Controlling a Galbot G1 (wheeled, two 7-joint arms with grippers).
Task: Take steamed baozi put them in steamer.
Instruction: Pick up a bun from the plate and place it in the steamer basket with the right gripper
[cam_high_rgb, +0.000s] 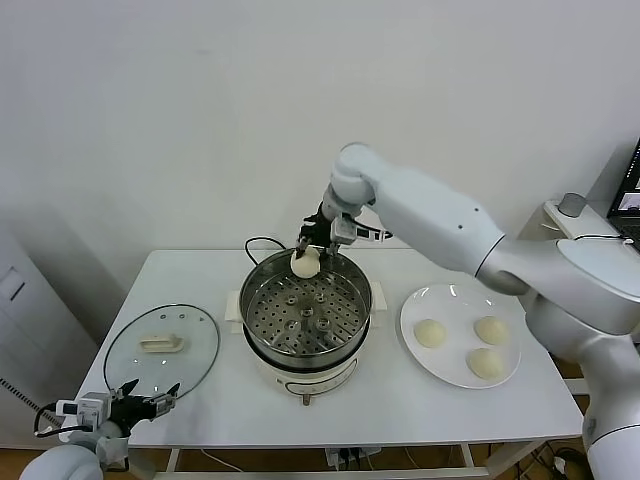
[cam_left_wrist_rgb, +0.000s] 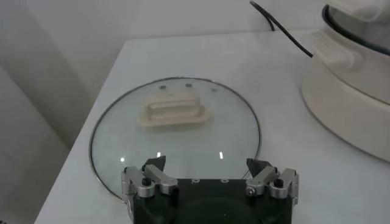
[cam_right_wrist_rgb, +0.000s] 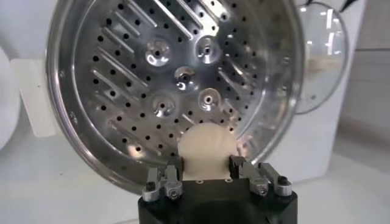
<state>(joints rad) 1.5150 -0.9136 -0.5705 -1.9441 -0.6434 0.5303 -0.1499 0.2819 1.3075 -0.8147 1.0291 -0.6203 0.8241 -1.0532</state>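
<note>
My right gripper (cam_high_rgb: 308, 252) is shut on one cream-white baozi (cam_high_rgb: 305, 263) and holds it just above the far rim of the steamer (cam_high_rgb: 262, 290), a shiny steel pot with a perforated tray on a white base. In the right wrist view the baozi (cam_right_wrist_rgb: 206, 149) sits between the fingers (cam_right_wrist_rgb: 172, 172) over the tray (cam_right_wrist_rgb: 122, 67). Three more baozi (cam_high_rgb: 430, 333) (cam_high_rgb: 491, 329) (cam_high_rgb: 486, 363) lie on the white plate (cam_high_rgb: 415, 305) to the right. My left gripper (cam_high_rgb: 148, 402) is open and idle at the table's front left corner; it also shows in the left wrist view (cam_left_wrist_rgb: 207, 167).
A round glass lid (cam_high_rgb: 127, 353) with a cream handle (cam_high_rgb: 162, 344) lies flat left of the steamer; it also shows in the left wrist view (cam_left_wrist_rgb: 231, 131). A black cord (cam_high_rgb: 256, 242) runs behind the pot. A white cabinet stands at far left.
</note>
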